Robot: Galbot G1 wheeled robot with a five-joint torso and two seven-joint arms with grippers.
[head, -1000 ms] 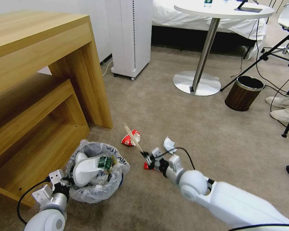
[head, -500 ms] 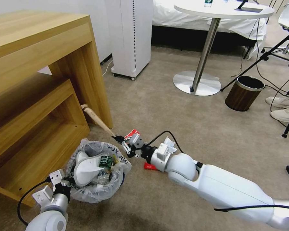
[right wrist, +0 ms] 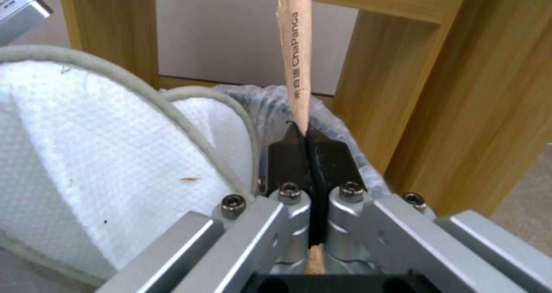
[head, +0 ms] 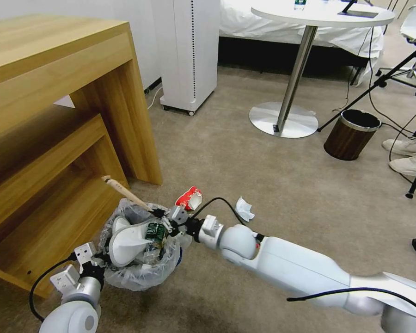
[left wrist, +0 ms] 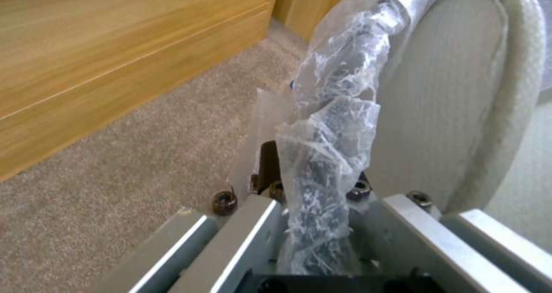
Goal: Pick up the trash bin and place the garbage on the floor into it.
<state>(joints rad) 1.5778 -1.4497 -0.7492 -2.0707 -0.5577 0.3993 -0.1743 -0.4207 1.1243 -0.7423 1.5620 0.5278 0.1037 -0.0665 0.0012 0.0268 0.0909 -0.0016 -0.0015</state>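
Note:
The trash bin (head: 138,273), lined with a clear wrinkly bag, stands on the beige floor (head: 282,185) beside the wooden shelf. White slippers (head: 127,240) and a green-labelled bottle (head: 153,232) fill it. My left gripper (head: 99,260) is shut on the bin's rim and bag (left wrist: 322,172). My right gripper (head: 159,215) hovers over the bin's far rim, shut on a wooden stick (head: 125,192) that points up toward the shelf; the stick (right wrist: 294,60) bears printed lettering. A red snack wrapper (head: 188,198) and a white paper scrap (head: 244,209) lie on the carpet beyond the bin.
A low wooden shelf unit (head: 55,138) stands close to the bin's left. Farther off are a white tower appliance (head: 189,51), a round table's steel base (head: 283,119), a brown wood-grain bin (head: 351,134), tripod legs and a person's shoes (head: 406,155) at the right.
My right gripper has carried the wooden stick left from the carpet to above the trash bin, with the stick tipping toward the shelf. The left gripper has kept its hold on the bin.

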